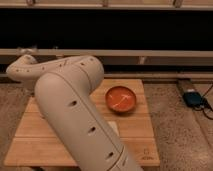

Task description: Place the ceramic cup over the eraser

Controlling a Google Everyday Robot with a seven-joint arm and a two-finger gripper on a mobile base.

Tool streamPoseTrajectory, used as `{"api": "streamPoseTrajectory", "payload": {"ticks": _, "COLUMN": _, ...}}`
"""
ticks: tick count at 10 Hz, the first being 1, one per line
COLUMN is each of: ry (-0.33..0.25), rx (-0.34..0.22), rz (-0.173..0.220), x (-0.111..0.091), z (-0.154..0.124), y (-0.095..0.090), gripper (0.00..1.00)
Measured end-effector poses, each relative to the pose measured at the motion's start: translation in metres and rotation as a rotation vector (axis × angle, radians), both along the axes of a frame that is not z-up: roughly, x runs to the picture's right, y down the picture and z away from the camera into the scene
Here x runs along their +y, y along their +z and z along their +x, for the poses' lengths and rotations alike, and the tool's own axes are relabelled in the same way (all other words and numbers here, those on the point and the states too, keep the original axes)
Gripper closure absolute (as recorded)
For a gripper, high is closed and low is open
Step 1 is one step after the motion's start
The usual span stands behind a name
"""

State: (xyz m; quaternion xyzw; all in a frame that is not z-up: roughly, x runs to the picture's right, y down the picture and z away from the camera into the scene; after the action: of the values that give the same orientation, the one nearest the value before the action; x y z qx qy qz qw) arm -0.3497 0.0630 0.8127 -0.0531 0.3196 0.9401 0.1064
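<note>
My own arm (75,105) fills the middle and left of the camera view, with its elbow (20,71) bent over the left end of a wooden board (142,137). My gripper is not in view; it is hidden behind the arm or outside the picture. The white ceramic cup and the black eraser do not show either. The arm covers most of the board's left and middle.
An orange-red round bowl (121,99) sits on the board's right half. A corner of a pale cream flat block (114,127) shows beside the arm. A dark blue device with a cable (192,98) lies on the speckled counter at right. A dark wall with rails runs behind.
</note>
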Motion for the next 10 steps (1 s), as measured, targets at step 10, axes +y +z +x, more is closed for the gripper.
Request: {"api": "streamPoseTrajectory", "payload": {"ticks": 10, "ry": 0.042, "rx": -0.048, "rz": 0.125, "x": -0.006, "z": 0.086, "y": -0.13, "gripper": 1.0}}
